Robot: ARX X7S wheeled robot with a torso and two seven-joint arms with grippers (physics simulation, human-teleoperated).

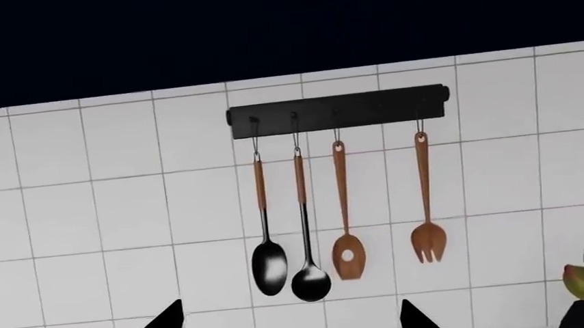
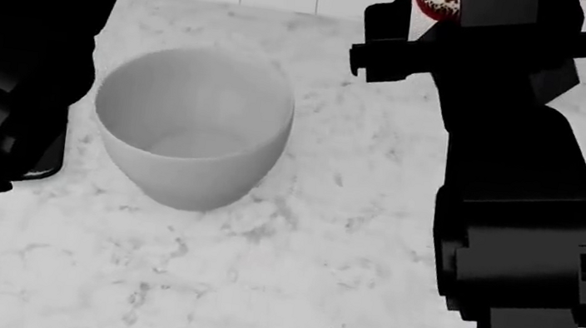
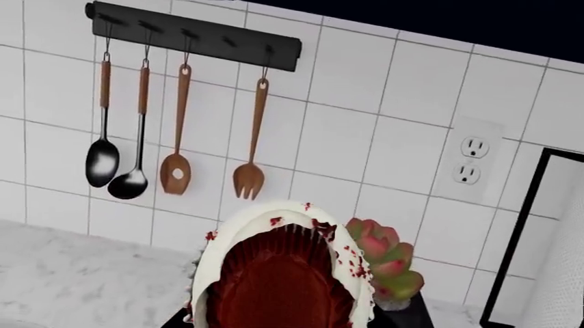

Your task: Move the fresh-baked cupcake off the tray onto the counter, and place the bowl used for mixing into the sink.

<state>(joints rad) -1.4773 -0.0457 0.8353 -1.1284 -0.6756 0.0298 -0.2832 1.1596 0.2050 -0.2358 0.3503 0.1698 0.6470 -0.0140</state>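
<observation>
While tilted, cupcake (image 3: 278,273) fills right end effector (image 3: 278,321).

One bowl (image 2: 193,126), one cupcake (image 3: 278,273), four hanging utensils (image 1: 345,212), one succulent (image 3: 388,263).

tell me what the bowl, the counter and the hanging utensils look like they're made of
The bowl looks like matte ceramic or plastic: plain white-grey, smooth walls, no gloss. The counter looks like polished stone, probably marble: white with grey veining. Of the utensils, the fork and slotted spoon look all wood, warm brown; the spoon and ladle have wooden handles and dark, glossy, likely metal heads.
</observation>
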